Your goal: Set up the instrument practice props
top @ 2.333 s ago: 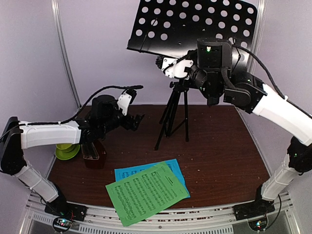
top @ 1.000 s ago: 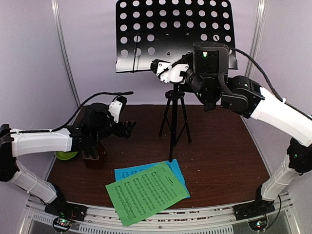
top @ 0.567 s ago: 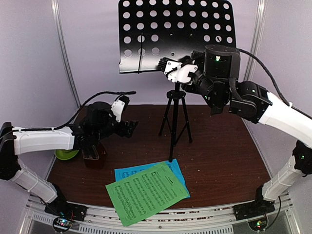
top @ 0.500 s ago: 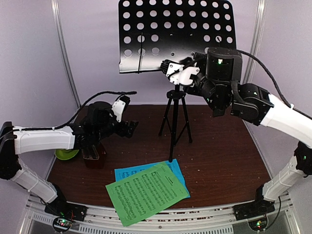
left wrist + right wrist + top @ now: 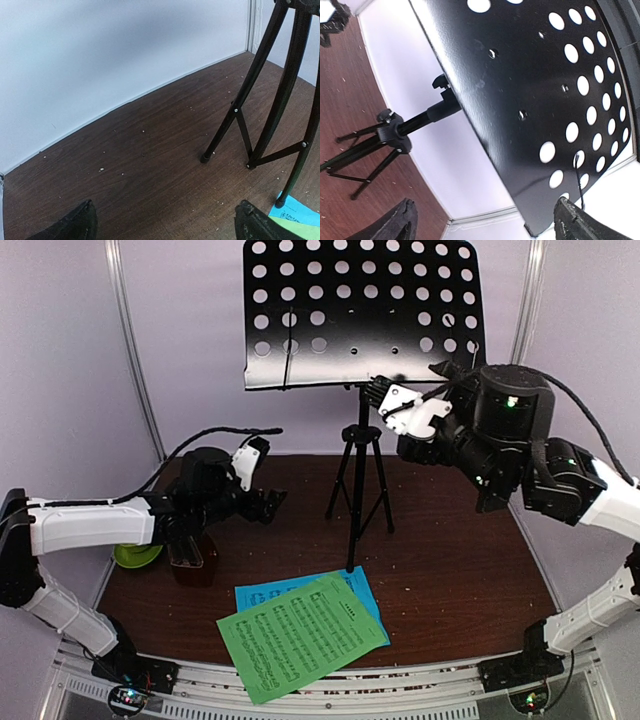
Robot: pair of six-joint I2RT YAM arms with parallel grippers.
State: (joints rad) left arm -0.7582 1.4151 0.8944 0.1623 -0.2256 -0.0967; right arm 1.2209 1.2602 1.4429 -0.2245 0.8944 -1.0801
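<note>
**Top external view.**
- Black perforated music stand: upright on its tripod at the back middle of the brown table, desk facing the front.
- Green sheet of printed music: flat near the front edge, lying over the blue sheet, of which only the far and right margins show.
- Dark red-brown metronome: at the left, largely hidden beneath the left arm (its clear cover is hard to make out from here).
- Lime green cup and saucer: just left of the metronome.
- Left gripper: well above the table, between the metronome and the stand's legs, carrying nothing.
- Right gripper: raised just under the desk's lower edge, right of the post. It appears to stand a little clear of the ledge.

**Left wrist view.**
- Left gripper: fingertips at the two bottom corners, spread wide, only bare table between them.
- Stand legs: at the right, feet on the wood. The nearest foot is just beside a corner of the blue sheet, with a sliver of the green sheet below it.

**Right wrist view.**
- Right gripper: fingertips wide apart, nothing held.
- Stand desk: fills the upper right, apart from both fingers. Its post and tripod hub lie to the left.
</note>
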